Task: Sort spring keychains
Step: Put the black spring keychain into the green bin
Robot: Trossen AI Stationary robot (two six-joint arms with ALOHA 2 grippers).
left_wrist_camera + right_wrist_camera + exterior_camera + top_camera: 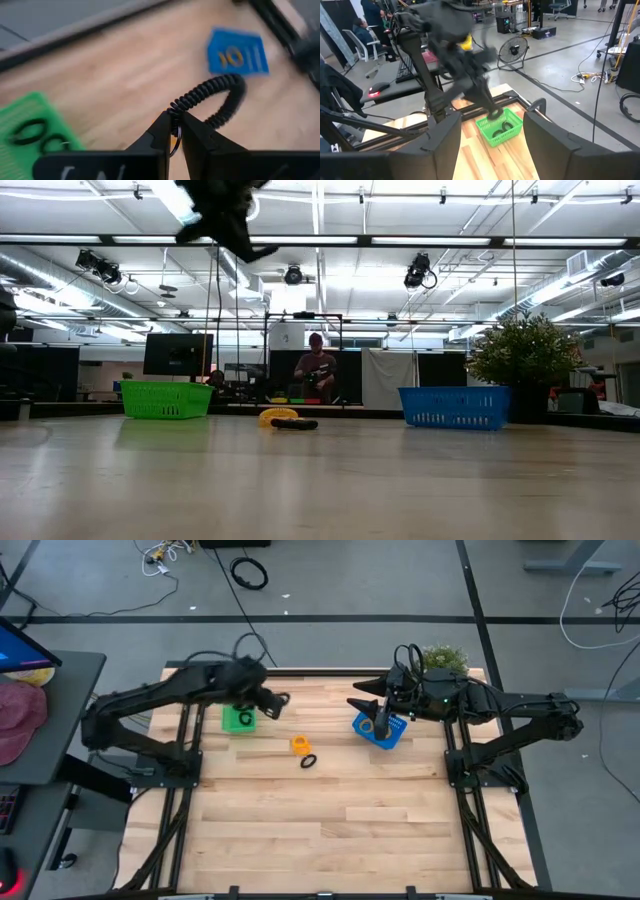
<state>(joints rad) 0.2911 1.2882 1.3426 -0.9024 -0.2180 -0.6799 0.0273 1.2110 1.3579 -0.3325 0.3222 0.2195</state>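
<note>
My left gripper (pixel 175 137) is shut on a black spring keychain (pixel 220 92) and hangs in the air beside the green basket (pixel 238 720), toward the table's middle. That basket (pixel 30 135) holds black keychains (pixel 27 131). An orange keychain (pixel 300 744) and a black one (pixel 308 761) lie flat on the table between the baskets; the low view shows them as orange (pixel 275 416) and black (pixel 296 423). The blue basket (pixel 237 52) holds orange keychains (pixel 231 57). My right gripper (pixel 490 137) is open above the blue basket (pixel 395 735). My left gripper pinches the black keychain between its two fingertips at one end of the coil (pixel 176 109), where a small metal ring (pixel 176 134) sits. The coil is lifted clear of the table and curves out past the fingers in an arc.
A potted plant (pixel 443 658) stands at the table's far edge behind the blue basket. The near half of the wooden table (pixel 320 830) is bare. A person (pixel 318 370) sits in the room beyond the table.
</note>
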